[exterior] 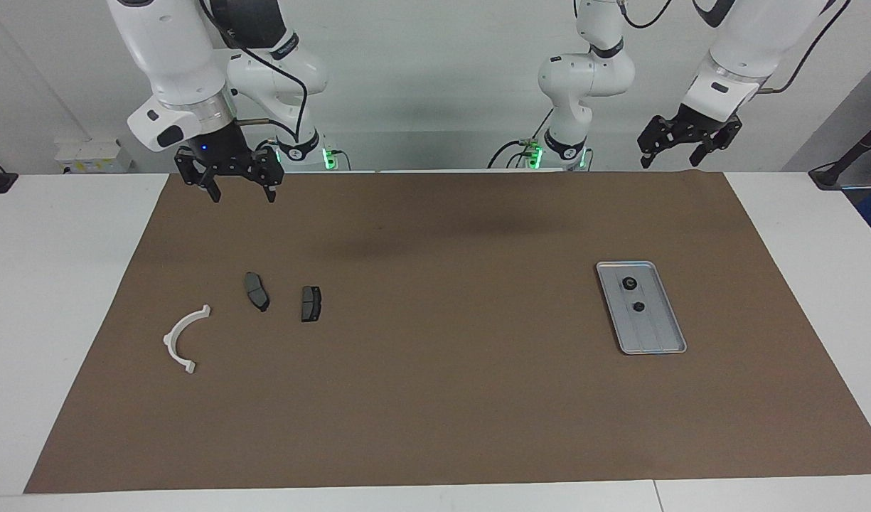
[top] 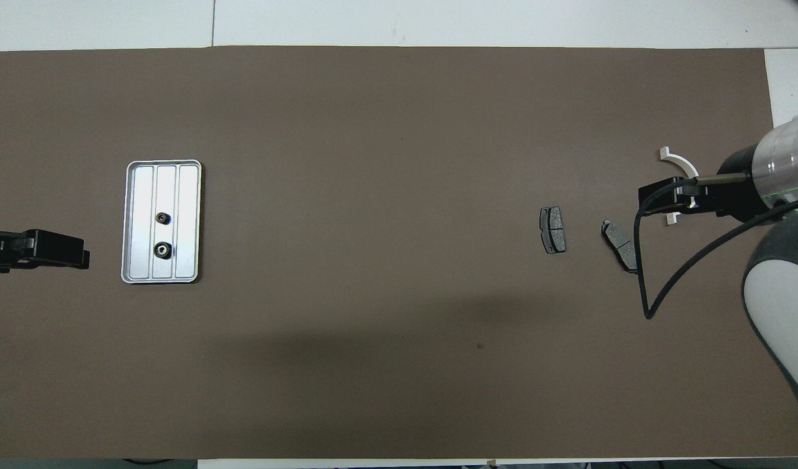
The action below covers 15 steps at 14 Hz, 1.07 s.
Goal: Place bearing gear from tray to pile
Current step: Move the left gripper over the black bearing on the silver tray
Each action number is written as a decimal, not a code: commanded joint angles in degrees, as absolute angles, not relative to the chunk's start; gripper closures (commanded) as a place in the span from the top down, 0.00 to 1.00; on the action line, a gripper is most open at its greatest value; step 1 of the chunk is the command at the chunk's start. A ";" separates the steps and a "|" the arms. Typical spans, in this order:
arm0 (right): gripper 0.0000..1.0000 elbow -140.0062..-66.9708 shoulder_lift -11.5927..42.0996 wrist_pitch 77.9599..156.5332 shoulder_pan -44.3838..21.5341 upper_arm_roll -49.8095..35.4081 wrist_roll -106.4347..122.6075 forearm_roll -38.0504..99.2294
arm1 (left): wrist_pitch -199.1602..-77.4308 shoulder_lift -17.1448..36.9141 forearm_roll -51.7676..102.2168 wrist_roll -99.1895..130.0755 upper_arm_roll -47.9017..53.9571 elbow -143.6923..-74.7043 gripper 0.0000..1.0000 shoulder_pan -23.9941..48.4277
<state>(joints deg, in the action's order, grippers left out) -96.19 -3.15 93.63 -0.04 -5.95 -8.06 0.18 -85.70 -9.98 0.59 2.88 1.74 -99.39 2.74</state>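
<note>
The silver tray (exterior: 656,336) (top: 187,195) lies on the brown mat toward the left arm's end. Two small dark bearing gears sit in it, one (exterior: 629,284) (top: 163,248) nearer the robots than the other (exterior: 639,307) (top: 163,218). The pile lies toward the right arm's end: a white half-ring bracket (exterior: 183,340) (top: 679,159) and two dark brake-pad pieces (exterior: 257,291) (exterior: 311,304) (top: 620,244) (top: 553,229). My left gripper (exterior: 671,158) (top: 79,254) hangs open and empty, raised off the mat beside the tray. My right gripper (exterior: 242,193) (top: 662,195) hangs open and empty high over the pile's side of the mat.
The brown mat (exterior: 442,398) (top: 372,130) covers most of the white table (exterior: 58,284). From above, the right arm and its black cable (top: 646,286) cover part of the bracket.
</note>
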 commanded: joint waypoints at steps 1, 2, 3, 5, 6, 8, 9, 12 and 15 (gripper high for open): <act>1.00 -96.94 -3.96 94.48 0.70 -6.15 -8.17 1.14 | -86.48 -10.20 1.23 2.90 1.41 -99.84 1.00 3.34; 1.00 -96.94 -3.96 94.40 0.70 -6.24 -8.17 1.14 | -86.31 -10.20 1.23 2.90 1.49 -99.76 1.00 3.43; 1.00 -96.94 -3.96 94.39 0.70 -6.15 -8.17 1.14 | -86.05 -10.20 1.23 2.90 1.49 -99.67 1.00 3.34; 1.00 -96.94 -3.96 94.39 0.70 -6.24 -8.26 1.14 | -85.69 -11.33 1.32 3.07 1.49 -100.28 1.00 3.25; 1.00 -96.94 -3.96 94.48 0.62 -6.24 -8.26 1.14 | -85.95 -11.69 1.32 3.16 1.41 -101.68 1.00 3.34; 1.00 -96.94 -3.96 94.40 0.70 -6.24 -8.17 1.14 | -86.48 -12.39 1.32 5.17 1.32 -102.30 1.00 2.55; 1.00 -96.94 -3.96 94.39 0.70 -6.24 -8.17 1.14 | -86.75 -13.00 1.32 5.36 1.06 -103.78 1.00 2.37; 1.00 -96.94 -3.96 94.57 0.70 -6.15 -8.26 1.14 | -95.24 -14.59 1.14 1.41 0.88 -112.47 1.00 1.58; 1.00 -96.94 -3.96 94.66 0.88 -6.15 -8.26 1.14 | -106.84 -12.49 1.14 0.88 0.97 -119.42 1.00 1.67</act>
<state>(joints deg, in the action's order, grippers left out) -96.19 -3.15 93.63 0.02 -5.95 -8.06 0.18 -99.43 -12.00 0.60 2.10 0.85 -112.97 2.02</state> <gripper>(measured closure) 0.000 0.000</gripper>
